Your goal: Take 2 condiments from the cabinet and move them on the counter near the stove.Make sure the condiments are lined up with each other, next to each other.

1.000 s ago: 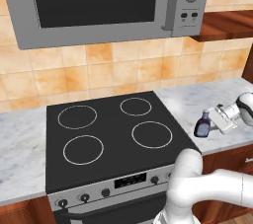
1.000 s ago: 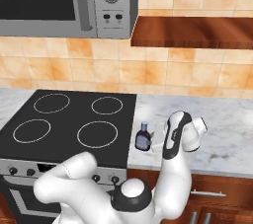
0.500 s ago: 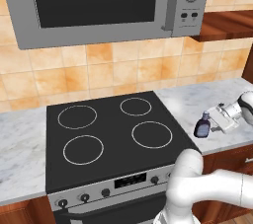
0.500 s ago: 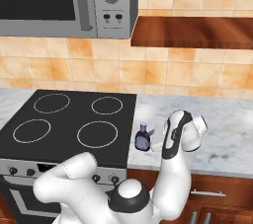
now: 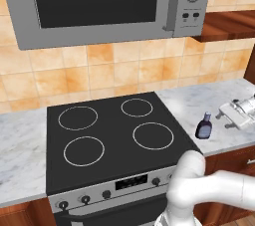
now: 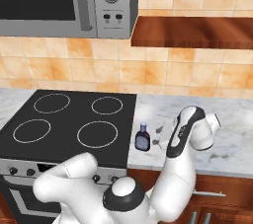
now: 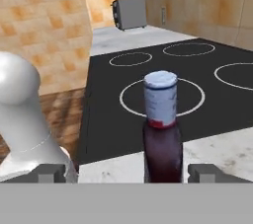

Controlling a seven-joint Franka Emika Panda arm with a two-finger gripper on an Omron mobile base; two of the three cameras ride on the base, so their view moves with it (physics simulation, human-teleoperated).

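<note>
A simulated kitchen with orange-tan wall tiles, a steel microwave (image 5: 107,3) mounted above a flat black stove (image 5: 112,138), and a white marble counter (image 6: 232,139) running to the stove's right over reddish-brown floor cupboards.

The gripper (image 7: 131,172) points sideways, low over the counter, facing the stove. Its two dark fingertips (image 7: 49,172) stand wide apart at the bottom of the hand view, one on each side of the dark purple bottle (image 7: 162,134). There is a clear gap between each tip and the bottle, so the gripper holds nothing. In the left base view the hand (image 5: 238,113) lies just right of the bottle (image 5: 204,126), apart from it.

The bottle stands upright on the marble, just beside the stove's right edge, with its pale blue cap on; what is inside cannot be told. In the right base view it (image 6: 143,137) stands between the stove and the arm's white forearm.

Beyond the bottle in the hand view lie the ring burners, and past them a grey boxy appliance (image 7: 129,13) on the far counter. High on the wall to the right is the reddish-brown shelf of the cabinet (image 6: 192,31).

A second ago the hand was closer against the bottle; it now sits a little further right, and the bottle has not moved.
</note>
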